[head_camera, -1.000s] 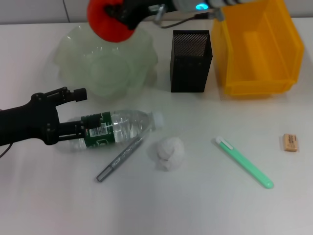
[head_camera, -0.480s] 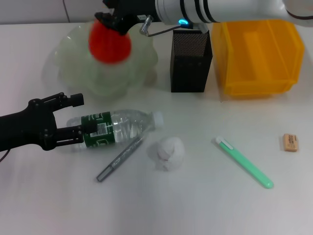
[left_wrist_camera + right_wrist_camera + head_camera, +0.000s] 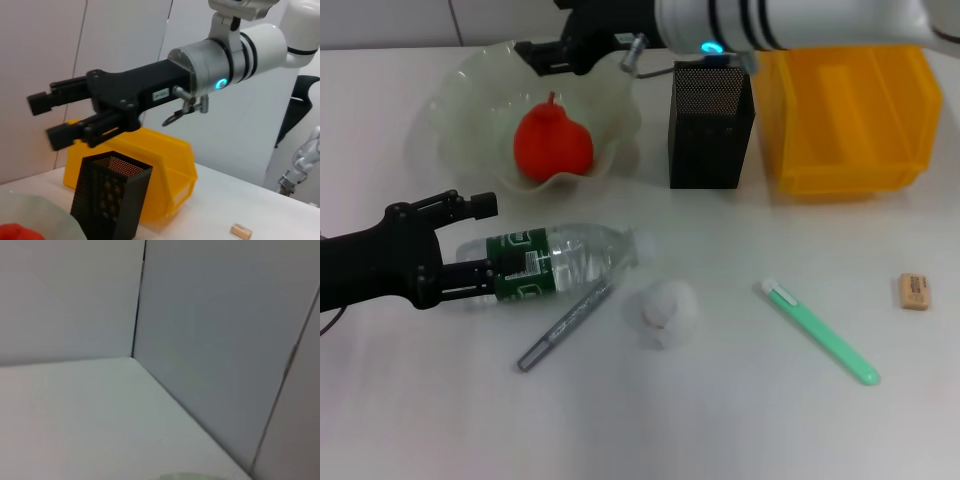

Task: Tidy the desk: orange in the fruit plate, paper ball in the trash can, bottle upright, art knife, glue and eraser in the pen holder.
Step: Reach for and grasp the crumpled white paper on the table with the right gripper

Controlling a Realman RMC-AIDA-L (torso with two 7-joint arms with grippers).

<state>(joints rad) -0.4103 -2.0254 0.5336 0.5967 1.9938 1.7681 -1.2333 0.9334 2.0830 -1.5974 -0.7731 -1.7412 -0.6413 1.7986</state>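
The orange (image 3: 552,146) sits in the plate (image 3: 460,95), upper left; right jaws (image 3: 542,52) hang open, empty. Left jaws (image 3: 470,245) hover above the lying bottle (image 3: 560,260), unclosed: it could roll away.

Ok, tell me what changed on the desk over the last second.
The orange went from the right gripper, which held it above the fruit plate, down into the plate; the gripper let go and now hangs open over the plate's far rim. The left gripper shifted only slightly above the lying bottle. The paper ball, pen holder, green knife and eraser stayed put.
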